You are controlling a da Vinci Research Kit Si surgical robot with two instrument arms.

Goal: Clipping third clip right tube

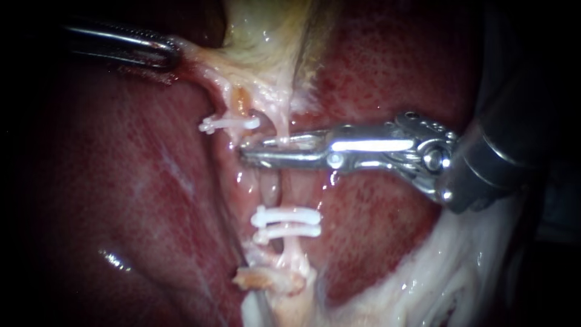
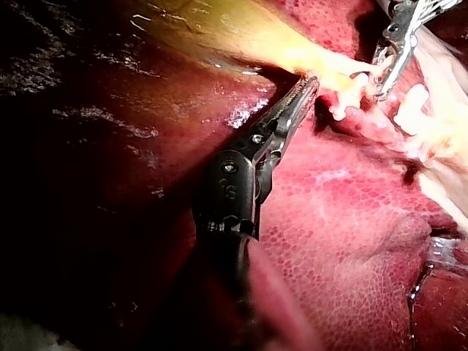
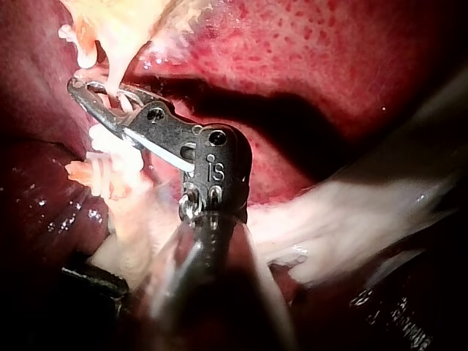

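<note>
Right tube [image 1: 271,189] runs down the frame's centre, over the liver [image 1: 375,230]. Two clips [image 1: 285,221] cross it low down. Just above them, the right instrument [image 1: 247,150] has its pincer closed narrowly on the right tube. At upper left, the left instrument [image 1: 174,54] has its pincer clamped on the gallbladder [image 1: 266,36].

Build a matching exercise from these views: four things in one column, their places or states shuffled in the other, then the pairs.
1 left instrument
2 right instrument
3 paired clips
4 single clip

A on the tube, below the right instrument
B jaws shut on pale tissue
C above the right instrument's jaws
D jaws shut on the tube

Pairs: 1-B, 2-D, 3-A, 4-C
</note>
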